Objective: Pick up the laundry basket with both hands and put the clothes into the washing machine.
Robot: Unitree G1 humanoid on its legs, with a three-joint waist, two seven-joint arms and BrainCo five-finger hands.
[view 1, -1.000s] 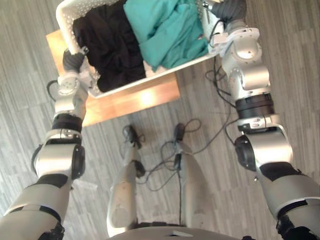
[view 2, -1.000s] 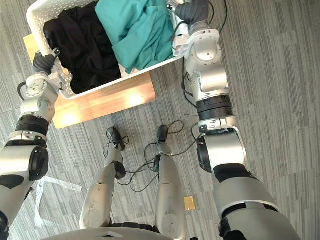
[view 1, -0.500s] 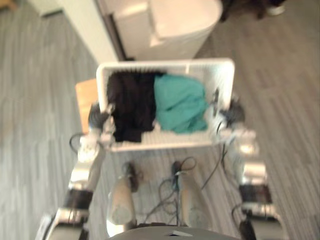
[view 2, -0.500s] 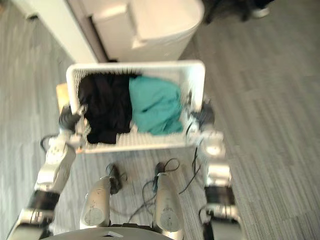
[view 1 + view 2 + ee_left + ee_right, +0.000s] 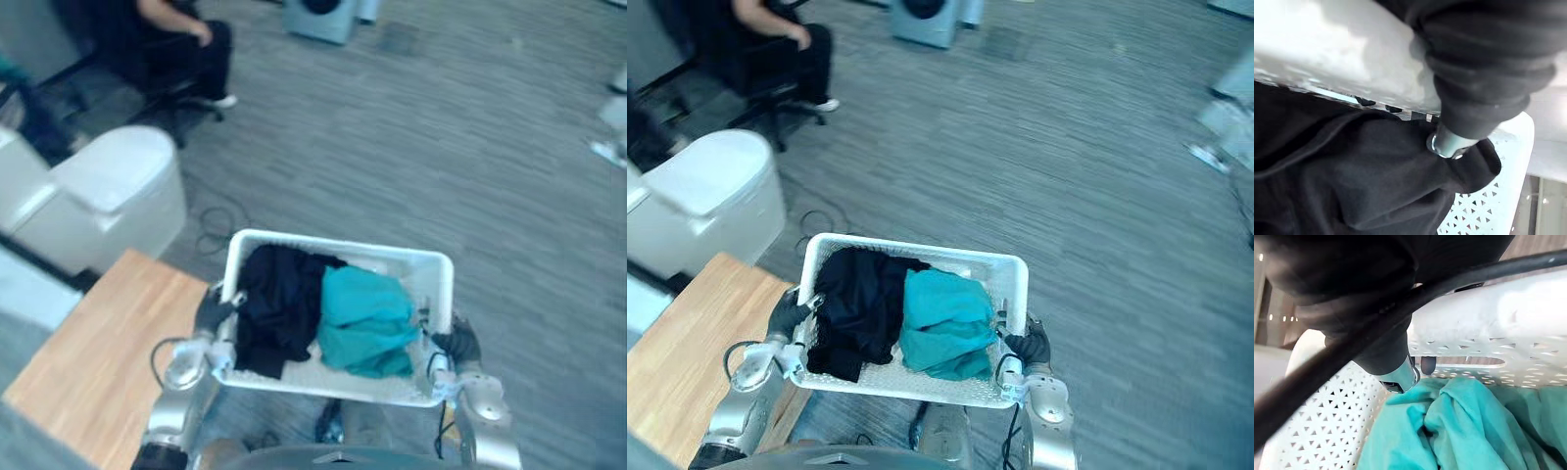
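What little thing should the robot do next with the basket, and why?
Probably keep turning right, on the way to the washing machine. The left robot hand and right robot hand each grip a side of the white perforated plastic laundry basket, loaded with black clothes and teal clothes.

The laundry basket (image 5: 921, 249) is seen as white perforated plastic, faintly glossy. Matt black cloth (image 5: 857, 308) and soft, creased teal cloth (image 5: 940, 333) are noted. The surface (image 5: 686, 343) is smooth wood.

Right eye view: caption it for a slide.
Left hand and right hand grip the laundry basket with black garment and teal garment, beside a wooden table.
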